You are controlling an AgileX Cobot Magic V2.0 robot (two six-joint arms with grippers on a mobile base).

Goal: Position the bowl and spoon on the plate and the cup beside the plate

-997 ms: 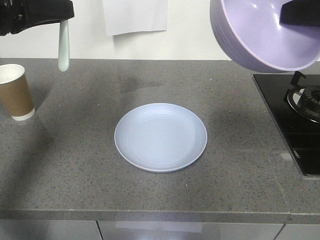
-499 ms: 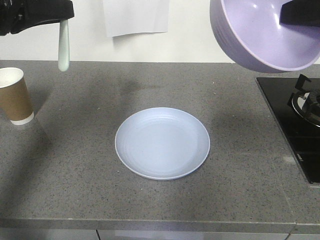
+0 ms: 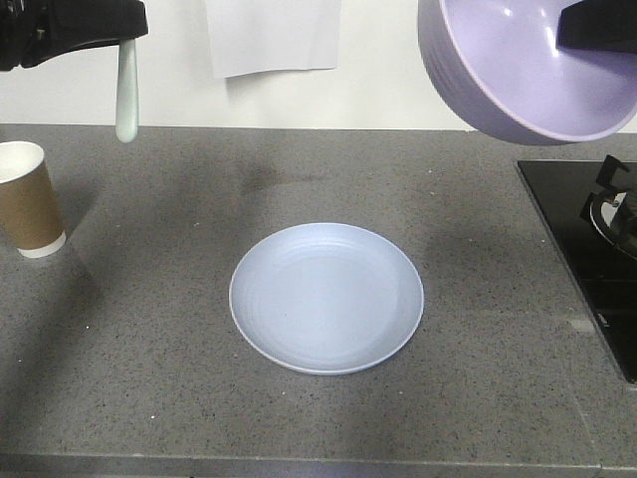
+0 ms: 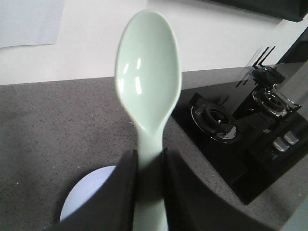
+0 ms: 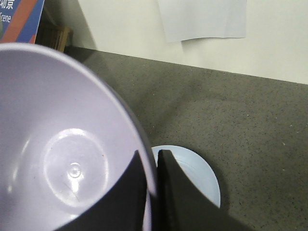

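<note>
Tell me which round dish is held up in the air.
The purple bowl, clamped by the right hand; the blue plate lies on the counter.

A kitchen is indicated by the grey speckled countertop [image 3: 149,329], the black gas hob [image 3: 582,289] set into it at the right, and possibly its knobs [image 4: 279,143].

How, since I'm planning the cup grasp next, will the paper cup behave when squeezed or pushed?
The cup looks like thin paper, so probably light and crushable under a firm squeeze. It stands upright on a base narrower than its rim, so a high push may tip it.
</note>
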